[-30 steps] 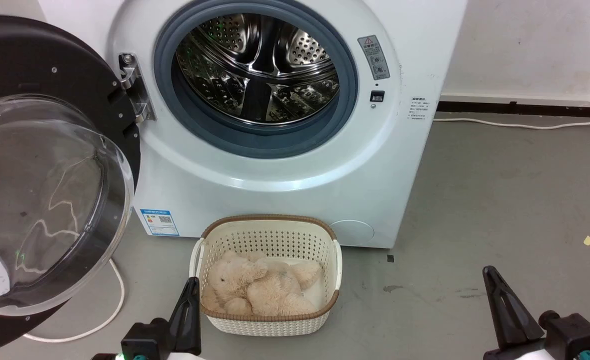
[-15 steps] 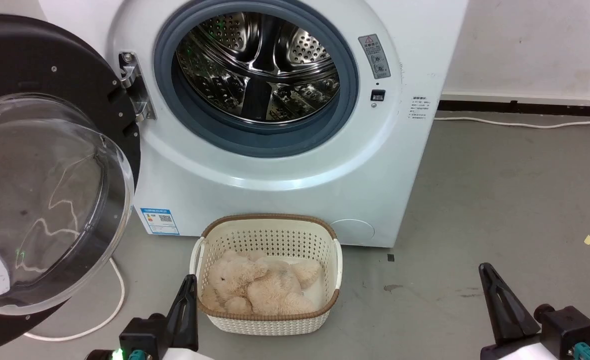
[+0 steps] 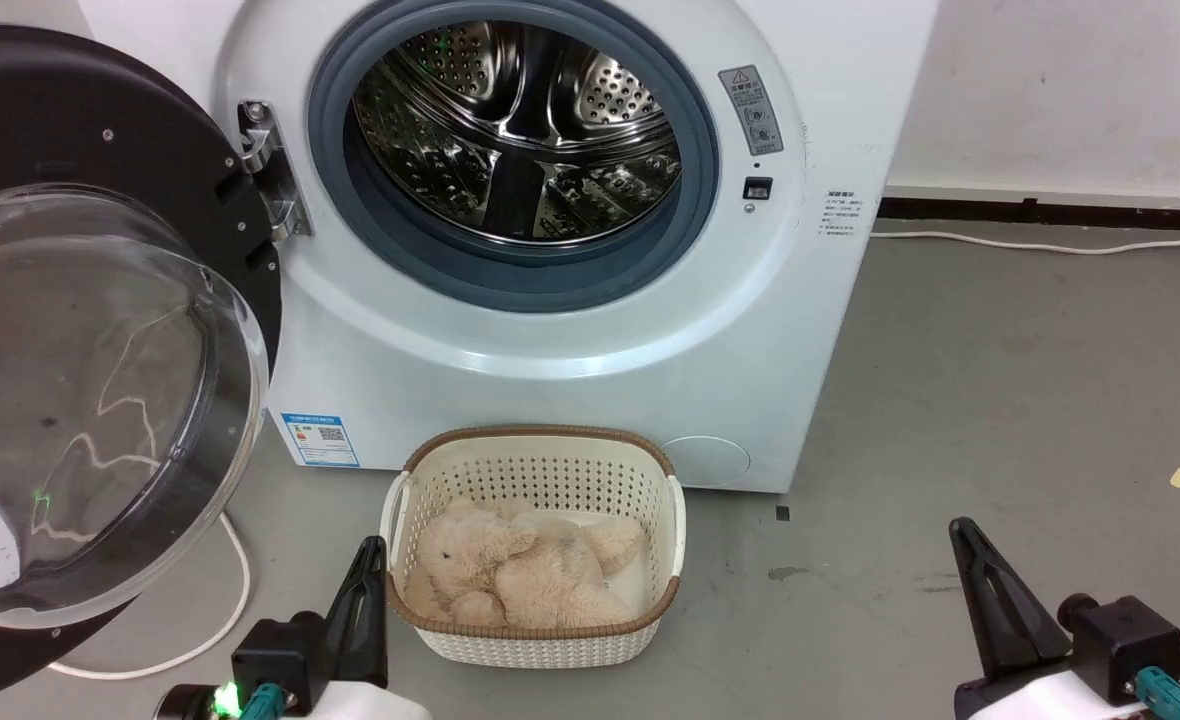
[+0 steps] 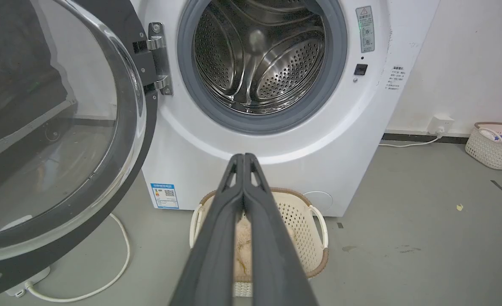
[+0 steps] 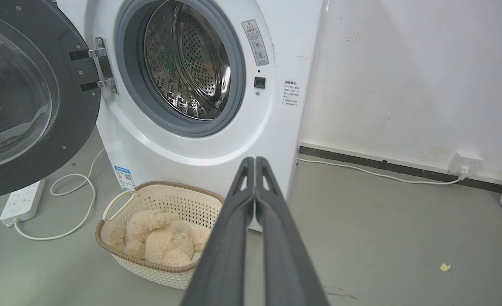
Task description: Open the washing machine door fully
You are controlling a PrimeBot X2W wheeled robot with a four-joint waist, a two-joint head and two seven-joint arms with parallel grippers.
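1. washing machine door (image 3: 100, 350): round, with a glossy black ring and a bulging clear glass bowl. It is swung wide to the left of the opening, inner face outward, and hangs on a metal hinge (image 3: 272, 175) at its right edge
2. washing machine (image 3: 550, 360): white, smooth, curved front. A grey rubber gasket (image 3: 510, 285) rings the perforated steel drum (image 3: 520, 130); mouth unobstructed
3. basket (image 3: 535, 437): cream perforated plastic with a brown woven rim, on the floor (image 3: 1000, 400) just before the machine's base. Beige plush toy (image 3: 510, 570) inside
4. left gripper (image 3: 372, 548): fingers pressed together, holding nothing, beside the basket's left edge and apart from the door
5. right gripper (image 3: 962, 530): closed and empty, over bare grey floor well right of the basket
6. white cable (image 3: 235, 580): loops on the floor under the door's lower edge
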